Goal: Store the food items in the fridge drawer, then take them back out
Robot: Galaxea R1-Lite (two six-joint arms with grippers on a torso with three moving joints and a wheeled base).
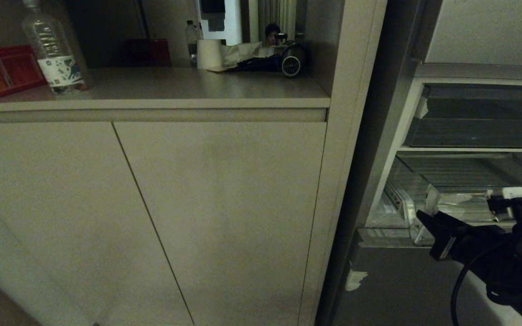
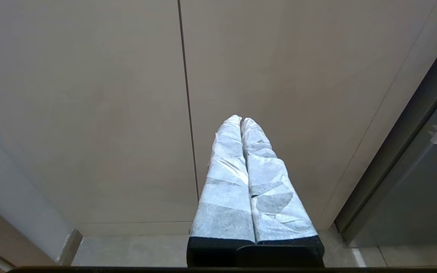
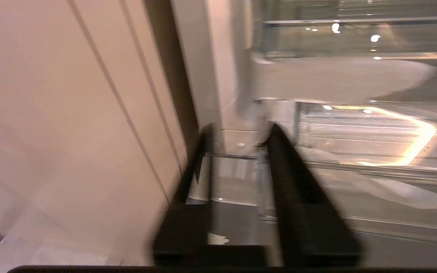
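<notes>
The fridge drawer (image 1: 401, 280) stands pulled out at the lower right, a clear plastic bin (image 1: 417, 206) with white tape on its front, above a grey panel. My right gripper (image 1: 462, 209) hovers over the bin's front edge. In the right wrist view this gripper (image 3: 240, 131) is open, its black fingers (image 3: 298, 197) apart with nothing between them, pointing at the bin's near corner (image 3: 237, 178). My left gripper (image 2: 241, 119) is shut, its white-wrapped fingers together, facing the beige cabinet doors. The food items are out of view.
A beige cabinet (image 1: 215, 217) fills the left and middle, close beside the fridge. On its counter (image 1: 188, 88) stand a water bottle (image 1: 52, 50), a red box (image 1: 2, 70) and a paper roll (image 1: 209, 54). A fridge shelf (image 1: 474, 149) crosses above the bin.
</notes>
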